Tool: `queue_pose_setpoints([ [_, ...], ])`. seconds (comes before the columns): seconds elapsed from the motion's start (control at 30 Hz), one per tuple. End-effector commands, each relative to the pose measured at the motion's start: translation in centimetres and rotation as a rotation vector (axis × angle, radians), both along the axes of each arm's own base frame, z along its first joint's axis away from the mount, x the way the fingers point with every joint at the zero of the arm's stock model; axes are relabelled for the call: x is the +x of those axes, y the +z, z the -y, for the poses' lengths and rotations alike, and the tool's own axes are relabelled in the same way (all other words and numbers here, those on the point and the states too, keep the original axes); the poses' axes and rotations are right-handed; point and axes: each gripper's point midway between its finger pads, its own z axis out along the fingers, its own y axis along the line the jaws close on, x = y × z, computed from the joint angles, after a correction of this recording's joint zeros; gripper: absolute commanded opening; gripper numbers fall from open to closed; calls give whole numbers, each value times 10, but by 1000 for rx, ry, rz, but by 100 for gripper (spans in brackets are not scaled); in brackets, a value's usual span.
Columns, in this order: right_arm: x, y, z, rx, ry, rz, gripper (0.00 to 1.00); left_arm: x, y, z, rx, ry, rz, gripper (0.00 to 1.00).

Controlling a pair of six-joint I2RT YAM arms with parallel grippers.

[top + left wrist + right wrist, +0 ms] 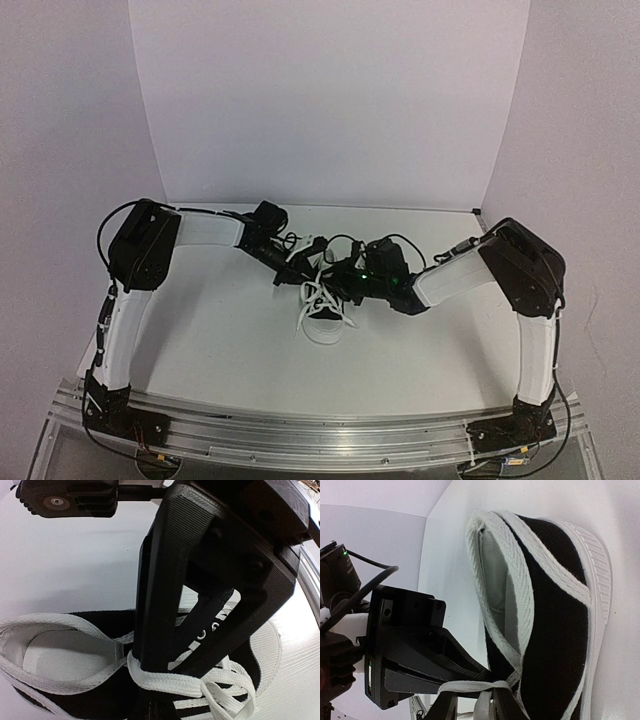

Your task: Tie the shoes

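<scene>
Top view, sneaker (323, 328): rests near the middle of the white tabletop (220, 340), white toe cap toward the arm bases.
Top view, laces (316, 294): loose white tangle over the shoe's upper.
Top view, left gripper (297, 272): at the sneaker's far end, over the laces.
Top view, right gripper (345, 285): over the sneaker's far end; open or closed cannot be told.
Left wrist, left gripper (162, 687): fingertips brought together on a flat lace strand near the eyelets.
Left wrist, sneaker (75, 705): directly beneath, white lining showing.
Right wrist, sneaker (560, 630): black canvas right of centre, ribbed white sole (597, 565) against the tabletop; one lace strand stretches across the lower left.
</scene>
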Motion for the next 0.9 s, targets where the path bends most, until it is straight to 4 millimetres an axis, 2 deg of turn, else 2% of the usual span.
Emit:
queue_pose_setpoints([
  [0.0, -4, 23, -3, 41, 10, 30, 29, 2, 39, 10, -58, 9, 39, 0],
  [0.6, -10, 32, 14, -64, -1, 47, 36, 22, 53, 0, 5, 135, 97, 0],
  [0.8, -16, 35, 25, -156, 13, 62, 40, 16, 44, -4, 24, 131, 73, 0],
  [0.87, -20, 32, 28, -200, 30, 54, 46, 15, 41, -5, 30, 129, 68, 0],
])
